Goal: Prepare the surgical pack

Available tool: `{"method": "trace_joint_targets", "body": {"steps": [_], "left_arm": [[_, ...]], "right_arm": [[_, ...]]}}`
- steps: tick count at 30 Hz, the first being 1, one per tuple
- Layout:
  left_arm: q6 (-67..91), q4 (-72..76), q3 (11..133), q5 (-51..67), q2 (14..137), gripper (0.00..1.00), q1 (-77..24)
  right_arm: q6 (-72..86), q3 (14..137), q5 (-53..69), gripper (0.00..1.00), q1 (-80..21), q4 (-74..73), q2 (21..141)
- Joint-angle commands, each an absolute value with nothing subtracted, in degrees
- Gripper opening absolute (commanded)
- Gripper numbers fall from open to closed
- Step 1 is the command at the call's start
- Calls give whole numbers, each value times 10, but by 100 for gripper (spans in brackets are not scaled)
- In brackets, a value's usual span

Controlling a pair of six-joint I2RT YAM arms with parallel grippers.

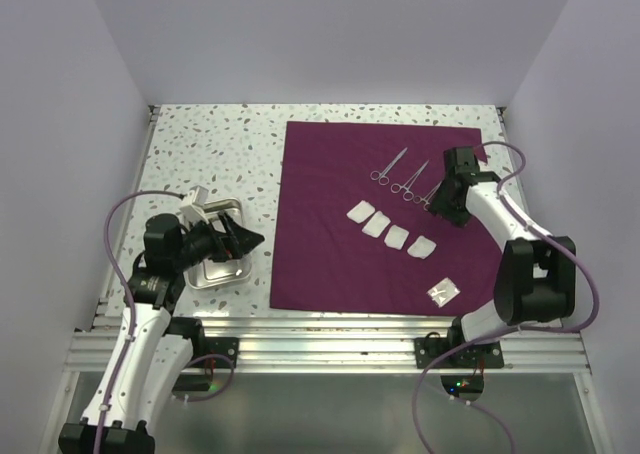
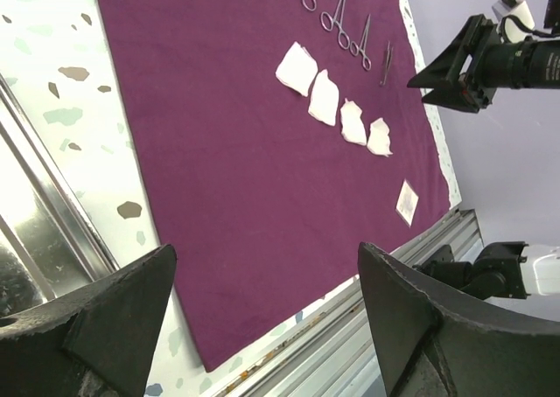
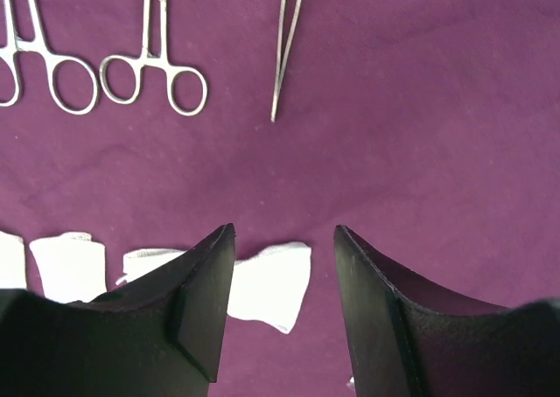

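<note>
Flat dark maroon cloth [image 1: 320, 244] lies spread on speckled surface [image 1: 200, 144]. L claw [image 2: 267, 253] wide, R claw [image 3: 284, 231] narrower, both empty. Drop R too low & you'll snag cloth, scatter white gauze squares [image 1: 397, 236].

Robot lab cell: white walls [image 1: 330, 34], aluminium rail frame [image 1: 330, 346], speckled tabletop [image 1: 210, 144].

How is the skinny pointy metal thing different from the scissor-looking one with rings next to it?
The ringed clamp has two round finger loops; the tweezers have none. The tweezers narrow to one thin point at the end where the clamp spreads into loops. Both are shiny silver metal, lying flat side by side on the purple cloth.
</note>
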State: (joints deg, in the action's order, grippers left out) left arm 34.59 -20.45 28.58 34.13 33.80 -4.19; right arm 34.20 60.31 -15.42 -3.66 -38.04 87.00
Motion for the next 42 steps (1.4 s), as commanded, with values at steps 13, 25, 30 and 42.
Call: {"method": "trace_joint_targets", "body": {"steps": [13, 25, 30, 42], "left_arm": [[287, -200, 333, 412, 394, 76, -49], [277, -190, 339, 407, 424, 76, -54], [274, -192, 342, 409, 427, 76, -56], [275, -206, 359, 414, 425, 74, -57]], "right_arm": [[326, 722, -174, 47, -5, -316, 1037], [329, 719, -173, 42, -2, -303, 1068], [331, 712, -171, 39, 16, -301, 1075], [330, 690, -163, 27, 26, -284, 1074]]}}
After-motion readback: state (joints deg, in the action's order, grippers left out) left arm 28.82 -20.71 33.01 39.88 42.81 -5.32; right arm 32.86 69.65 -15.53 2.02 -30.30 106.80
